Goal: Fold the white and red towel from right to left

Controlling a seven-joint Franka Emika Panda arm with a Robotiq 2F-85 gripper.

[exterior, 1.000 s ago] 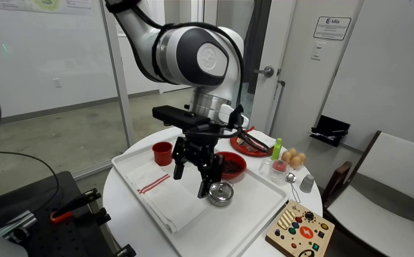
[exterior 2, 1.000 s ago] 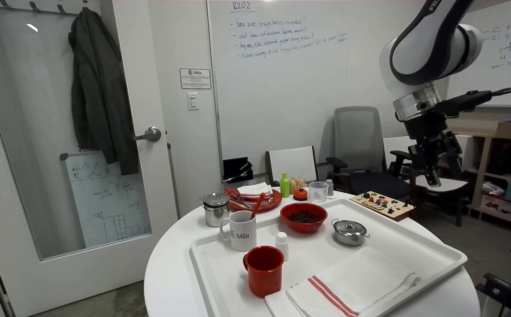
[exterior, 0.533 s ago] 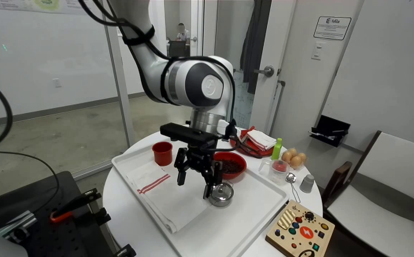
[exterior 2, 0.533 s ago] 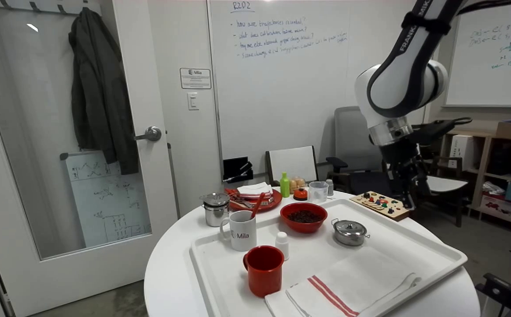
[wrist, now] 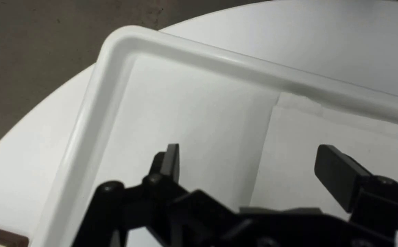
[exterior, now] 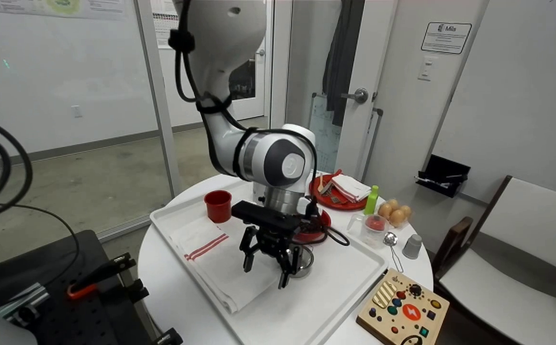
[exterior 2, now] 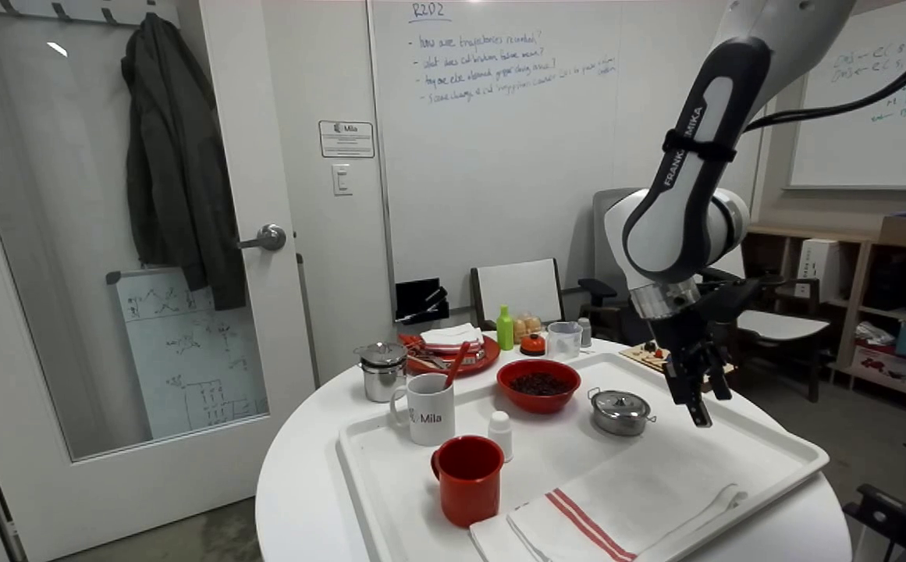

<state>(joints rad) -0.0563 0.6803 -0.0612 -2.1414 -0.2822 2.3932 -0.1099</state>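
Hovering spread wide, the gripper overhangs one edge of the towel.

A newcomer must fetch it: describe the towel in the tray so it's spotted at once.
On the round white table sits a large white tray. Inside, near the red mug, lies the white and red towel, flat, crossed by two red stripes. It is larger than the folded cloth on the red plate.

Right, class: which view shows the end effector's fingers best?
The wrist view: both fingers of the end effector appear large and apart, the towel showing between them. Both exterior views show them much smaller.
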